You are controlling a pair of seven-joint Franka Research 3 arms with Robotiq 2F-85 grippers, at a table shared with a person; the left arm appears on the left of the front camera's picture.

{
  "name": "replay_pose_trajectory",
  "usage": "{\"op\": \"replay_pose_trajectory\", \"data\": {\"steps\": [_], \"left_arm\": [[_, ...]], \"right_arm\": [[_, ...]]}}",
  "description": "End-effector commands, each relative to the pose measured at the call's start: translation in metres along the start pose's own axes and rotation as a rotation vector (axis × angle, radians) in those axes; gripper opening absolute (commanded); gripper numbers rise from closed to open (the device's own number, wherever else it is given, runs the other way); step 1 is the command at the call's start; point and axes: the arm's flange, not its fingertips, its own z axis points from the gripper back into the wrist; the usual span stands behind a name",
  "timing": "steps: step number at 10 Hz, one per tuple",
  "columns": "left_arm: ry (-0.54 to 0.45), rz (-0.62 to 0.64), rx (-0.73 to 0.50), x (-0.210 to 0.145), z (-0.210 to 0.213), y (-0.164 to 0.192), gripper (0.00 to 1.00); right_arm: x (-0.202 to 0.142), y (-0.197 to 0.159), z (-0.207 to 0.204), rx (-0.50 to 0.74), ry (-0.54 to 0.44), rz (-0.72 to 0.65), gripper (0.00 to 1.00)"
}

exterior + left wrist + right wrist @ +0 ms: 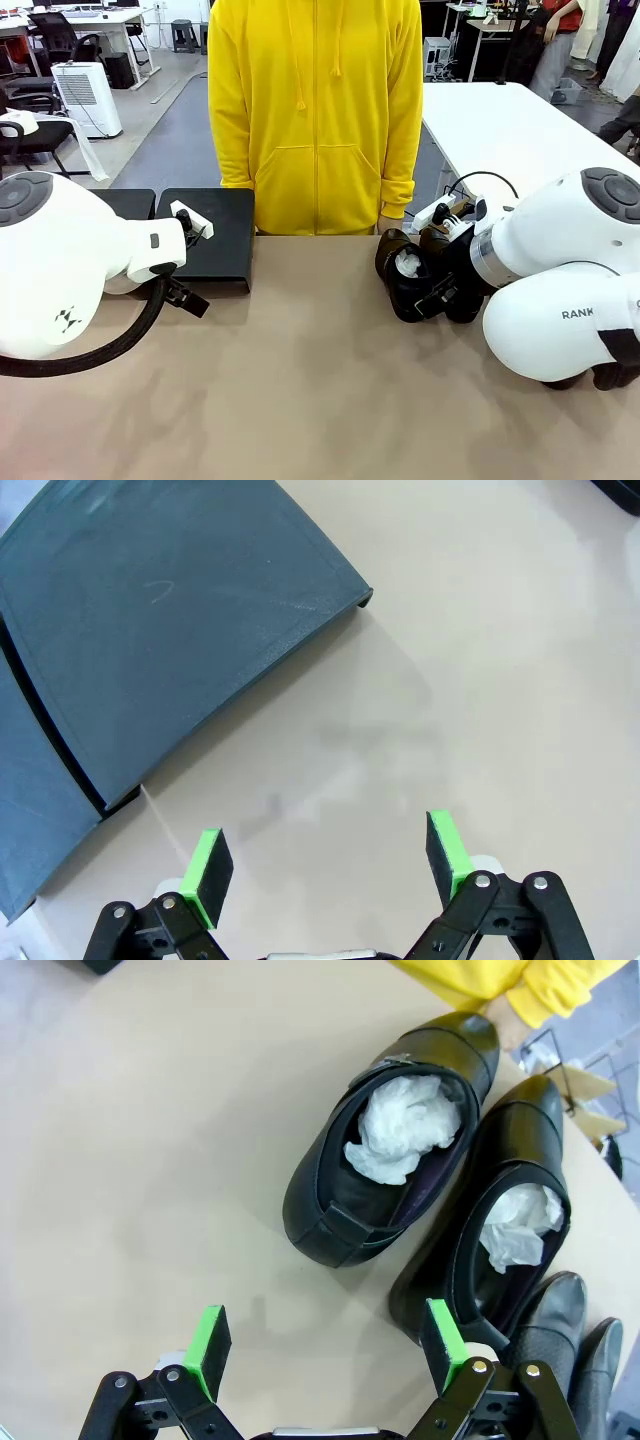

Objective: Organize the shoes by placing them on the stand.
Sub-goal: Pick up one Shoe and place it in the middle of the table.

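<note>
Hovering with nothing gripped, my right fingers [440, 1340] stand wide open above the bare worktop [150, 1140]. The shoes [390, 1150] lie just ahead of them: one straight ahead, a second alongside it with its heel close by one green pad, and two more off to that same side. They sit openings up, and the nearer two are stuffed with white paper [405, 1125]. I judge the stuffing keeps the collars firm and leaves me a rim to pinch.

My left fingers [210, 870] are equally wide and empty over bare worktop. The stand [170, 630] is ahead and off to one side, its matte black deck unoccupied, so I'd say no shoe has been placed yet. With the shoes by one arm and the stand by the other, a carry across looks necessary.

Beyond the tan worktop, a person in a yellow hoodie [315, 110] stands at the far edge. Behind are a white table [510, 125] and a white floor unit [88, 95].
</note>
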Motion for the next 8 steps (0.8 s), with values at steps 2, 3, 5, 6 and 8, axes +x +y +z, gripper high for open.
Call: {"op": "replay_pose_trajectory", "data": {"steps": [2, 3, 5, 6, 8], "left_arm": [[0.0, 0.0, 0.0, 0.0, 0.0, 0.0, 1.0], [-0.05, 0.013, 0.009, 0.001, 0.023, 0.006, 1.0], [-0.123, 0.097, -0.107, 0.001, 0.075, 0.023, 1.0], [-0.133, 0.129, -0.188, -0.002, 0.1, 0.034, 1.0], [-0.195, 0.173, -0.249, -0.011, 0.136, 0.055, 1.0]], "right_arm": [[-0.004, -0.005, 0.011, 0.002, -0.004, 0.028, 1.0], [-0.009, -0.026, 0.03, 0.028, -0.005, 0.003, 1.0], [-0.026, -0.071, 0.077, 0.099, -0.033, -0.052, 1.0], [-0.039, -0.098, 0.099, 0.173, -0.046, -0.081, 1.0], [-0.06, -0.15, 0.121, 0.365, -0.08, -0.165, 1.0]]}}
